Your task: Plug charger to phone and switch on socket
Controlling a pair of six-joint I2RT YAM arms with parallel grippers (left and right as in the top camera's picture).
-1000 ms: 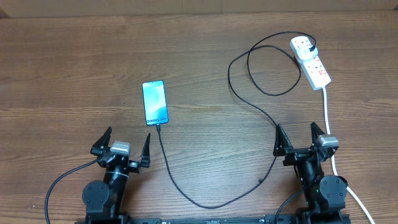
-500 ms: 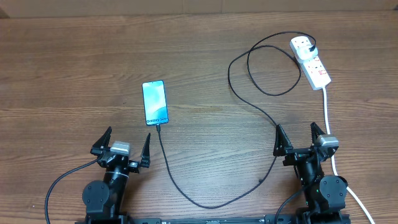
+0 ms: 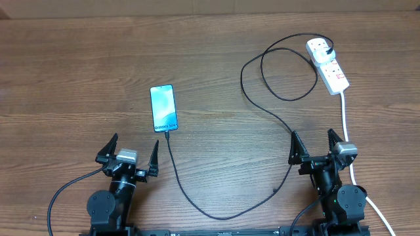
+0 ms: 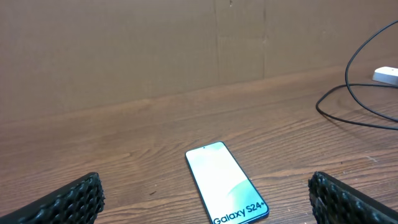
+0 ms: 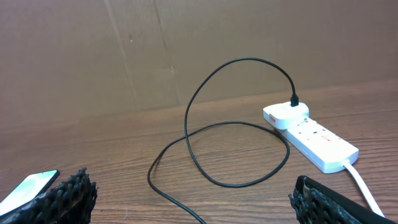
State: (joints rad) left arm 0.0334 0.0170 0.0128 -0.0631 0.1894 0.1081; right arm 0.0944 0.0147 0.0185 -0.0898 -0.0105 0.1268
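Observation:
The phone [image 3: 164, 108] lies flat at centre-left, its light blue screen lit with "Galaxy" text; the left wrist view also has the phone [image 4: 225, 182]. The charger, a thin black cable [image 3: 249, 85], runs from the phone's near end in a long loop to a white plug head [image 3: 317, 46] seated in the socket [image 3: 331, 69], a white power strip at the far right. The right wrist view shows the cable [image 5: 205, 130] and socket [image 5: 317, 140]. My left gripper [image 3: 128, 155] stands open near the front edge, just short of the phone. My right gripper [image 3: 316, 146] is open too, empty.
A thick white cord [image 3: 346, 124] runs from the socket down past my right gripper to the table's front. The black cable sweeps along the front between the two arm bases [image 3: 223, 215]. A brown cardboard wall [image 4: 186, 43] backs the wooden table.

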